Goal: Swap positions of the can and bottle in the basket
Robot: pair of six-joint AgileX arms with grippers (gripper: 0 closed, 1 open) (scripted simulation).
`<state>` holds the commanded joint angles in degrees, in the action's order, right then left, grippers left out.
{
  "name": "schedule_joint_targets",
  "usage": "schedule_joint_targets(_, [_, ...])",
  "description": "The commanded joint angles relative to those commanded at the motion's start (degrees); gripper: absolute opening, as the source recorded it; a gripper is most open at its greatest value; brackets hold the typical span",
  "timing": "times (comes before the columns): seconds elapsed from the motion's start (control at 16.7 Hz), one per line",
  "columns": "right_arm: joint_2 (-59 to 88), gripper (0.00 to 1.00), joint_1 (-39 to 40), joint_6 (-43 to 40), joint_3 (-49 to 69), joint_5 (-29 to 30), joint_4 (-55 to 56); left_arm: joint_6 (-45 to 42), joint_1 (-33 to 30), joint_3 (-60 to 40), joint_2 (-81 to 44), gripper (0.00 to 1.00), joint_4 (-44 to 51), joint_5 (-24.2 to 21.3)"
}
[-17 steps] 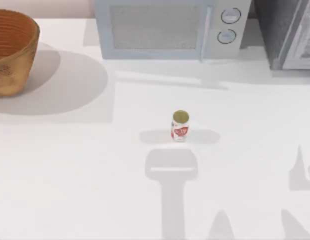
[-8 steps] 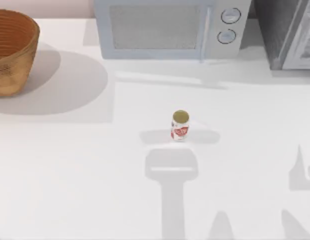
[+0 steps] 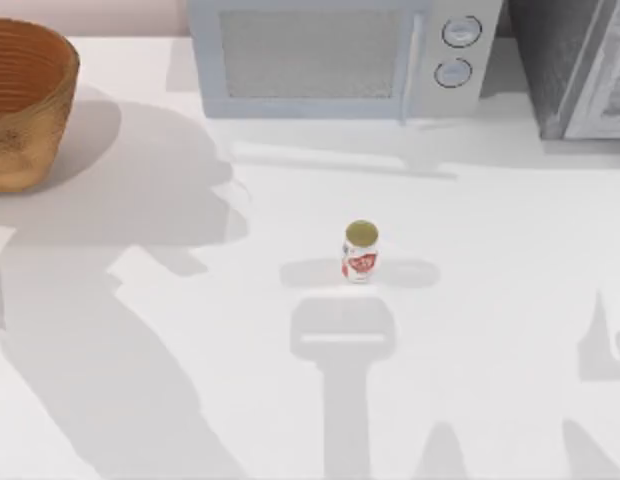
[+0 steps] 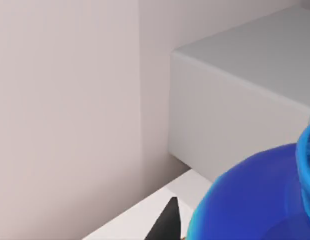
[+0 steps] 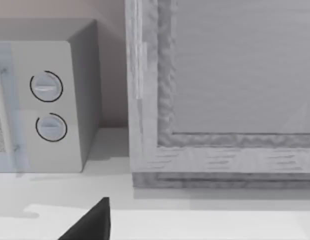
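Observation:
The can [image 3: 360, 251], white with red markings and a dull gold top, stands upright on the table's middle, touched by nothing. The wicker basket [image 3: 25, 100] sits at the far left corner, partly cut off by the top view's edge. In the left wrist view a glossy blue rounded bottle [image 4: 255, 195] sits right against the camera, with my left gripper [image 4: 195, 235] shut on it; one dark fingertip [image 4: 167, 225] shows beside it, the other is hidden. My right gripper [image 5: 92, 222] is parked at the right, facing the back of the table.
A white microwave [image 3: 340, 55] stands along the back edge, with a grey cabinet [image 3: 575, 65] to its right. A broad arm shadow lies over the table's left part, between the basket and the can.
A large arm shadow has spread across the left side of the table toward the middle. The can and the basket have not moved.

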<state>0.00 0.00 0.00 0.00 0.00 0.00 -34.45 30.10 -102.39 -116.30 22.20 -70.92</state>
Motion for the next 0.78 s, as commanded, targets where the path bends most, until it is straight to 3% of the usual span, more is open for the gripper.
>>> schedule_joint_targets(0.42, [0.0,1.00,0.0,0.0,0.0,0.0,0.0,0.7,-0.3,0.6,-0.4,0.00,-0.9,0.4])
schedule_joint_targets(0.78, [0.0,1.00,0.0,0.0,0.0,0.0,0.0,4.8,-3.4,3.4,-1.7,0.00,-9.3,3.0])
